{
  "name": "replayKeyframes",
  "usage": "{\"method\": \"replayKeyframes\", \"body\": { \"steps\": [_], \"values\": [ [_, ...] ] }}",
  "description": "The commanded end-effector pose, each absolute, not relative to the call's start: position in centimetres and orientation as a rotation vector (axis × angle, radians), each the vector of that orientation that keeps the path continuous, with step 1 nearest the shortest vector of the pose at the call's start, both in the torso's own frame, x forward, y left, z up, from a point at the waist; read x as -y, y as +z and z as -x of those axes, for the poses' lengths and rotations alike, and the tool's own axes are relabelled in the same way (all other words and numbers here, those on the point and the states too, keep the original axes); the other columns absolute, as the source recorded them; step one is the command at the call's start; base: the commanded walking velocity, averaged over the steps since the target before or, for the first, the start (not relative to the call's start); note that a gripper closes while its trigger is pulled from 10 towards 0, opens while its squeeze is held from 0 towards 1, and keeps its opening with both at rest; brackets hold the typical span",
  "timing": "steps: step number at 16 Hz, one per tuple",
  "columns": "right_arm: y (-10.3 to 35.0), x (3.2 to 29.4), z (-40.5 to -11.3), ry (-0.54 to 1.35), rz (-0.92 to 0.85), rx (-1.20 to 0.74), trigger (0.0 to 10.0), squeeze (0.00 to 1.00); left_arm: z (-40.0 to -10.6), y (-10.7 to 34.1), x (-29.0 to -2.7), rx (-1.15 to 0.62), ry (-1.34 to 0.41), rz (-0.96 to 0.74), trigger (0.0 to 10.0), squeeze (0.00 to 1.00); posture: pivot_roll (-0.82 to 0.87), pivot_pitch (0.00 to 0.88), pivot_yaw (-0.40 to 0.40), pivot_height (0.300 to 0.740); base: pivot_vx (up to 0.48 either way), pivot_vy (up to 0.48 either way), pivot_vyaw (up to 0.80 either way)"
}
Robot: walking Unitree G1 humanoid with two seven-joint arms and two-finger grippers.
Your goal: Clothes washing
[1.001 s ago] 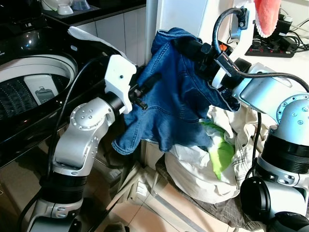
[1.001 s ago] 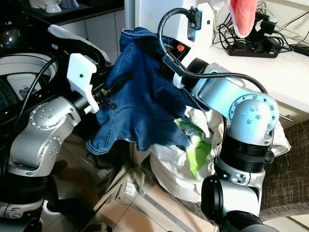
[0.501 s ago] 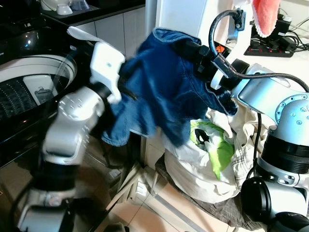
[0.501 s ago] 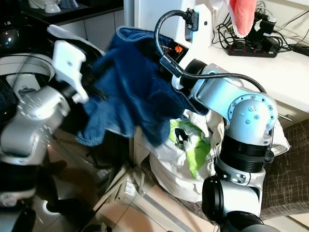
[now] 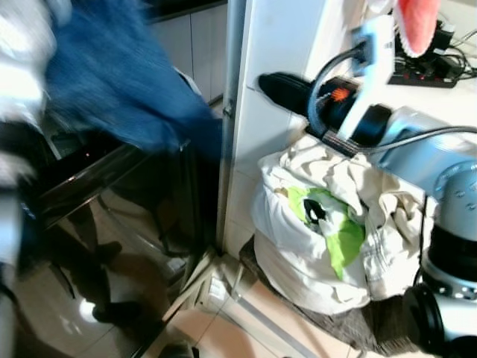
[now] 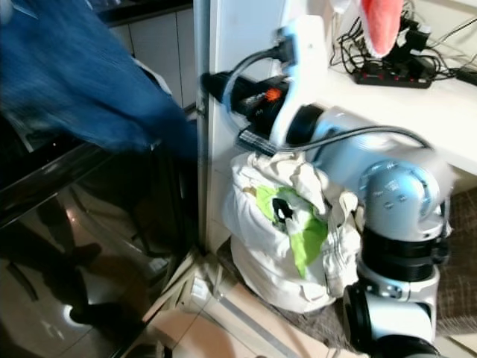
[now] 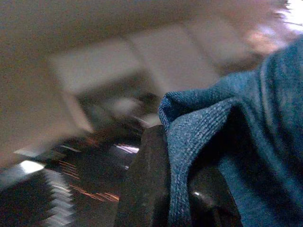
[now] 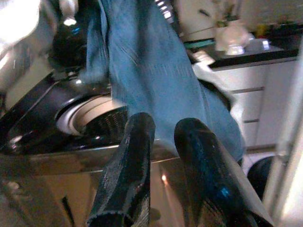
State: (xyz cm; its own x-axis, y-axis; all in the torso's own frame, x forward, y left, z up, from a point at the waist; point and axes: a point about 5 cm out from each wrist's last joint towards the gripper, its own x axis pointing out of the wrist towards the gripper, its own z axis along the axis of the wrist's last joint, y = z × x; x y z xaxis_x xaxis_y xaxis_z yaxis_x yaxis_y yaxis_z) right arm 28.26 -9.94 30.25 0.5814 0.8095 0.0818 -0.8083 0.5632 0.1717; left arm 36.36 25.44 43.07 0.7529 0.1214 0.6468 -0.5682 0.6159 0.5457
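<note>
- Glossy black washing machine (image 5: 112, 216) takes up the robot's left side. From the right wrist view its top opening shows, with the pale ring and dark drum (image 8: 102, 120) underneath.
- Blue denim, looks like jeans (image 5: 123, 82), hangs in the air above the machine's front edge, very blurred in the head views. In the right wrist view they drape down right over the drum opening.
- White laundry bag (image 5: 320, 246) sits on the floor just beside the white cabinet wall (image 5: 276, 45), stuffed with pale clothes and a bright green piece (image 5: 339, 235) on top.
- Right gripper (image 5: 287, 88) is held out in front of the cabinet, above the bag. Its two black fingers (image 8: 128, 165) sit a narrow gap apart with nothing between them, and the denim is well clear of it.
- Left gripper (image 7: 177, 189) has the jeans. In the left wrist view a thick folded edge of denim is wrapped over and pinched by a dark finger (image 7: 147, 184), so it's clamped on cloth.
- Handling guess: denim is heavy for clothing, floppy but with stiff seams, not slippery and not fragile. Hanging from one pinch it'll swing and the legs can snag on the machine rim. A seam or waistband fold like the one being held is probably the best place to grab, since it's thick and won't slide out easily.
</note>
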Motion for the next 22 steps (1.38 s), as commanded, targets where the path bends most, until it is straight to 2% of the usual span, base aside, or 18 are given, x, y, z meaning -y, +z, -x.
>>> {"method": "replayKeyframes", "body": {
  "steps": [1, 3, 4, 5, 6, 7, 9, 11, 12, 13, 15, 22],
  "values": [
    [30.1, 9.6, -28.0, 0.969, -0.178, 0.003, 10.0, 0.00, -36.7, 43.0, -25.4, 0.617, 0.492, -0.884, 0.0, 0.00, 0.03, 0.000, -0.042, 0.740, 0.000, 0.000, 0.00],
    [29.1, 9.0, -27.6, 0.980, -0.141, -0.026, 10.0, 0.00, -37.8, 41.7, -25.5, 0.569, 0.548, -1.000, 0.0, 0.00, 0.03, 0.000, -0.039, 0.740, 0.000, 0.000, 0.00],
    [28.6, 8.8, -27.4, 0.983, -0.122, -0.041, 10.0, 0.00, -38.8, 40.2, -25.5, 0.502, 0.511, -0.964, 0.0, 0.00, 0.03, 0.000, -0.039, 0.740, 0.000, 0.000, 0.00],
    [28.3, 8.7, -27.4, 0.984, -0.116, -0.054, 10.0, 0.00, -39.9, 37.4, -25.5, 0.356, 0.447, -0.939, 0.0, 0.00, 0.03, 0.000, -0.040, 0.740, 0.000, 0.000, 0.00],
    [27.8, 8.4, -27.3, 0.979, -0.099, -0.071, 10.0, 0.00, -40.6, 34.6, -25.5, 0.276, 0.397, -0.816, 2.2, 0.00, 0.02, 0.000, -0.038, 0.740, 0.000, 0.000, 0.00],
    [27.5, 8.3, -27.2, 0.980, -0.087, -0.086, 10.0, 0.00, -40.9, 32.8, -25.5, 0.196, 0.360, -0.812, 10.0, 0.00, 0.02, 0.000, -0.038, 0.740, 0.000, 0.000, 0.00],
    [26.1, 7.8, -26.8, 0.991, -0.041, -0.153, 10.0, 0.00, -41.1, 26.1, -25.9, -0.148, 0.279, -0.794, 10.0, 0.00, 0.02, 0.000, -0.036, 0.740, 0.000, 0.000, 0.00],
    [25.7, 7.7, -26.4, 1.004, -0.023, -0.177, 10.0, 0.00, -40.8, 23.4, -25.9, -0.288, 0.215, -0.693, 10.0, 0.00, 0.01, 0.000, -0.031, 0.740, 0.000, 0.000, 0.00],
    [25.5, 7.7, -26.2, 1.013, -0.022, -0.189, 10.0, 0.00, -40.8, 22.9, -25.7, -0.329, 0.180, -0.646, 10.0, 1.00, 0.01, 0.000, -0.030, 0.740, 0.000, 0.000, 0.00],
    [25.4, 7.8, -26.0, 1.026, -0.026, -0.203, 10.0, 0.00, -40.8, 23.2, -25.7, -0.343, 0.162, -0.601, 10.0, 1.00, 0.02, 0.000, -0.038, 0.740, 0.000, 0.000, 0.00],
    [25.3, 7.7, -26.0, 1.042, -0.026, -0.211, 10.0, 0.00, -40.8, 23.9, -26.2, -0.350, 0.169, -0.617, 10.0, 1.00, 0.03, 0.000, -0.048, 0.740, 0.000, 0.000, 0.00],
    [25.5, 7.6, -26.8, 1.026, -0.029, -0.203, 10.0, 0.00, -40.2, 30.3, -28.7, -0.232, 0.277, -0.768, 10.0, 1.00, 0.05, 0.000, -0.072, 0.740, 0.000, 0.000, 0.00]
  ]
}}
